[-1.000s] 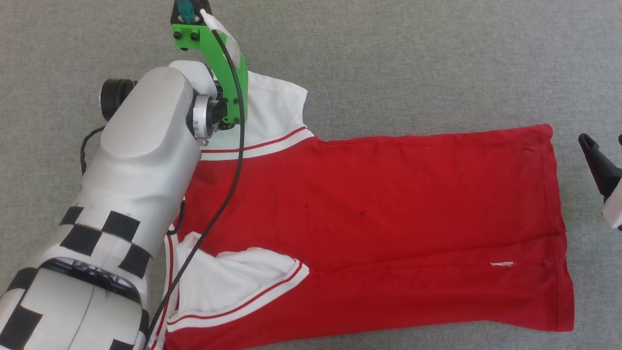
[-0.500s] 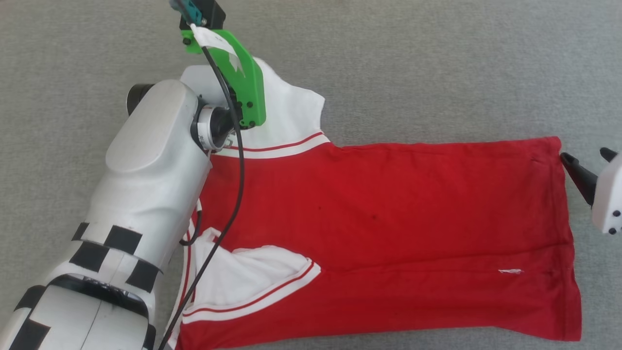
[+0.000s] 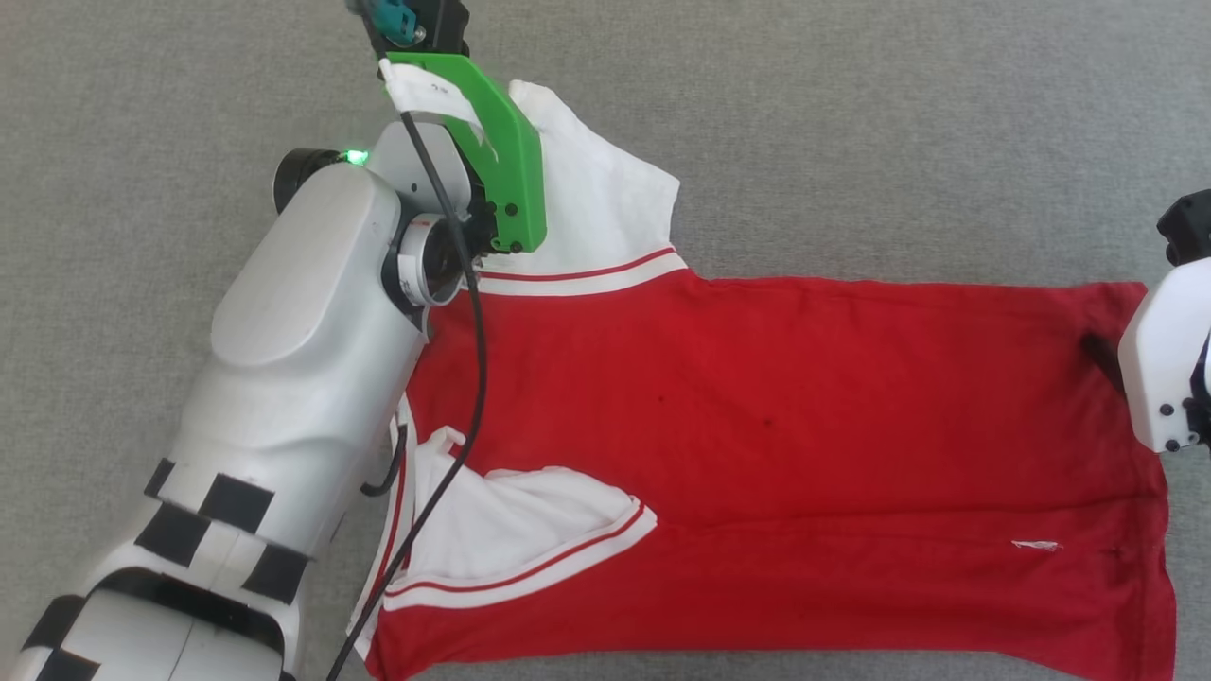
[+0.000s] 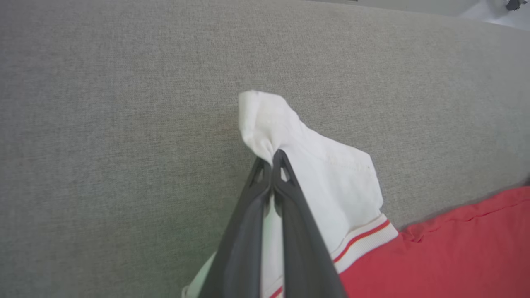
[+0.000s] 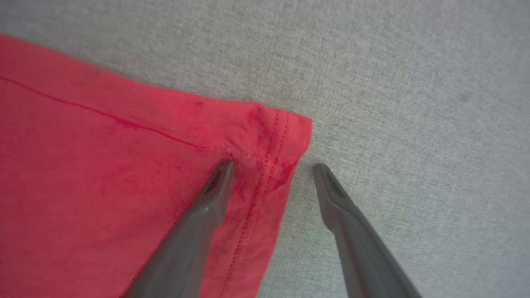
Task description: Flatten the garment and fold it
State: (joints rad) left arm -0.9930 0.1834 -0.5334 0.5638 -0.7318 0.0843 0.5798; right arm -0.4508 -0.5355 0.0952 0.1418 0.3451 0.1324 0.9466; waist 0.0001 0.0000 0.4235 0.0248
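At left: left jaws, wide a second ago, now pinched shut on the white sleeve near its tip, over the grey worktop. Across the middle: red shirt lying mostly flat, other sleeve folded in over the body. At right: right jaws, lately clear of the cloth, now wide astride the hem corner, one finger on red fabric, not yet closed. Likely ready for stretching flat after a second grip there.

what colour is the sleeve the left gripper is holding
White sleeve, red-and-white striped trim; best in the left wrist view.
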